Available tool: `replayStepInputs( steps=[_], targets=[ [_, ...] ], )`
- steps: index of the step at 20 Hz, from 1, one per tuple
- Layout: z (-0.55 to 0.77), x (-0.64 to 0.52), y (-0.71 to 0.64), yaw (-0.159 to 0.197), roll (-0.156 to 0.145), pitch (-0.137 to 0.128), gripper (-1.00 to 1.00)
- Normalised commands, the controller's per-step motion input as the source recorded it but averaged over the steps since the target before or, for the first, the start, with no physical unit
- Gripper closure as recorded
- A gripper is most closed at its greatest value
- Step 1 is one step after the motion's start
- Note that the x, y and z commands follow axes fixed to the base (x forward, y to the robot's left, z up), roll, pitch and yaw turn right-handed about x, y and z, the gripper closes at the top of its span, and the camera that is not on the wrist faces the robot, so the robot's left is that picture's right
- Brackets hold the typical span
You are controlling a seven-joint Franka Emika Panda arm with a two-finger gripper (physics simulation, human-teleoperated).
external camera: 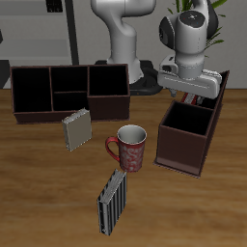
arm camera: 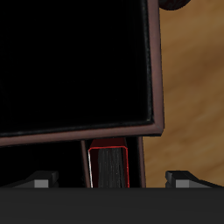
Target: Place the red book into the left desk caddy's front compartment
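The right desk caddy [external camera: 183,152] is a dark maroon-brown box standing slantwise beside the mug. My gripper [external camera: 193,89] hovers over the end of it farthest from the table's front edge. In the wrist view the red book [arm camera: 108,163] stands upright in a narrow compartment next to a large dark one, behind the caddy's divider wall [arm camera: 156,87]. My gripper [arm camera: 111,181] is open, and its fingertips [arm camera: 37,182] stand well apart on either side of the book without touching it. A sliver of the red book [external camera: 196,99] shows under the gripper in the exterior view.
A second dark caddy [external camera: 68,92] stands broadside at the back. A grey book [external camera: 76,130] stands in front of it. A patterned red mug [external camera: 129,148] sits mid-table. A dark striped book [external camera: 111,201] stands near the front edge.
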Motion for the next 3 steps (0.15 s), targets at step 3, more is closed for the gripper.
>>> replayStepInputs(
  steps=[3],
  targets=[
    [0.08, -0.07, -0.03, 0.022, 0.020, -0.013, -1.00]
  ],
)
